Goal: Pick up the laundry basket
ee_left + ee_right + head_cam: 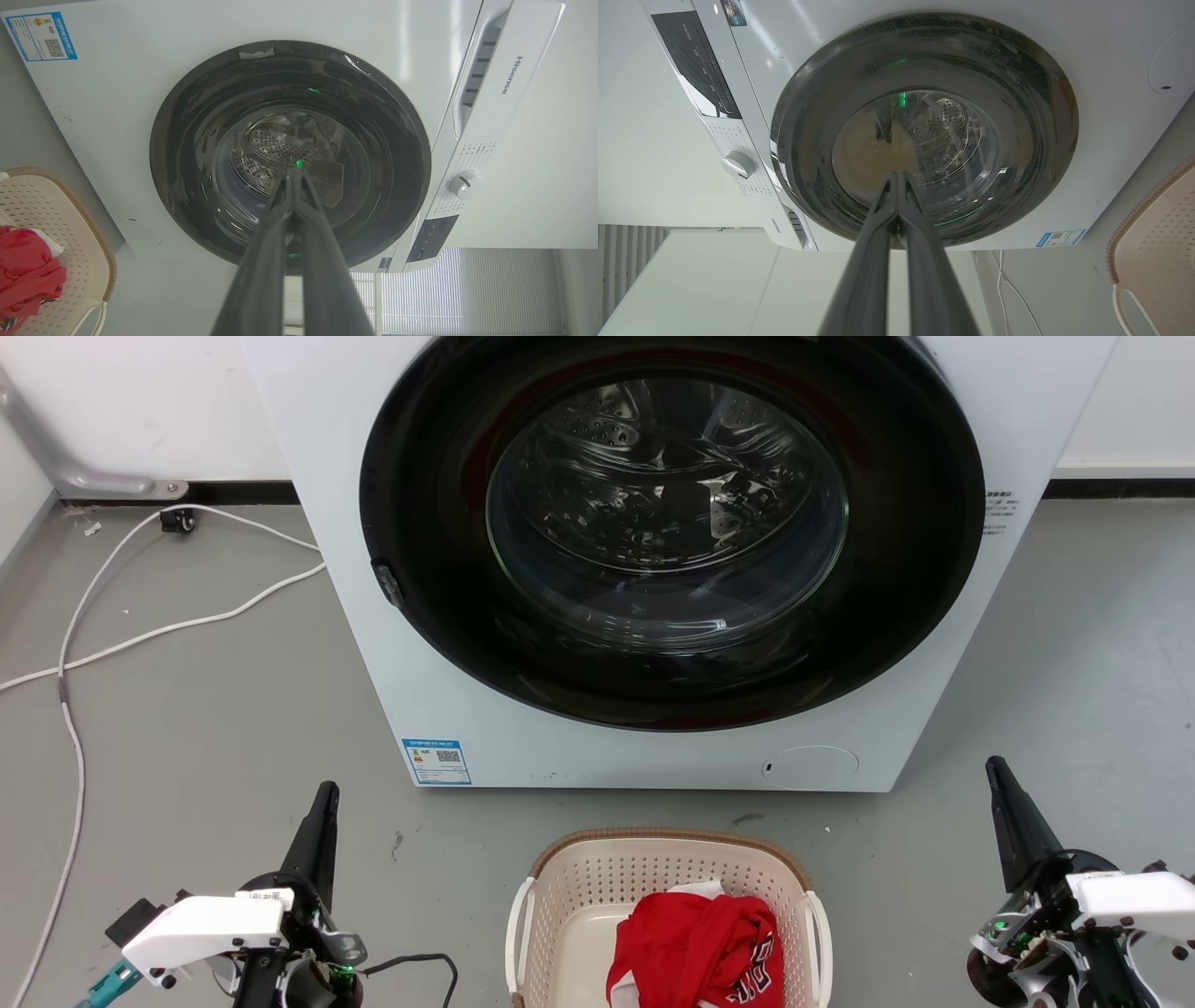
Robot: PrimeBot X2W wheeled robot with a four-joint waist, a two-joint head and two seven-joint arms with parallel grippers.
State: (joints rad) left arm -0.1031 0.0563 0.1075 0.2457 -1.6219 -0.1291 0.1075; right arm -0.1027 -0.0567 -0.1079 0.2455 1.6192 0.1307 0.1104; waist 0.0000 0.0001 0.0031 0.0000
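The laundry basket (579,887) sits on the floor at the bottom centre of the head view, cream with a brown rim and white side handles, holding a red and white garment (695,947). My left gripper (326,791) is shut, well to the basket's left, fingers pointing up the view. My right gripper (995,767) is shut, well to the basket's right. The left wrist view shows the basket (70,224) at the left edge beyond my shut left gripper (292,172). The right wrist view shows the basket (1157,242) at the lower right, with my shut right gripper (896,176).
A white front-loading washing machine (467,709) with a dark round door (672,523) stands right behind the basket. White cables (121,635) trail over the grey floor at the left. A wall runs behind the machine.
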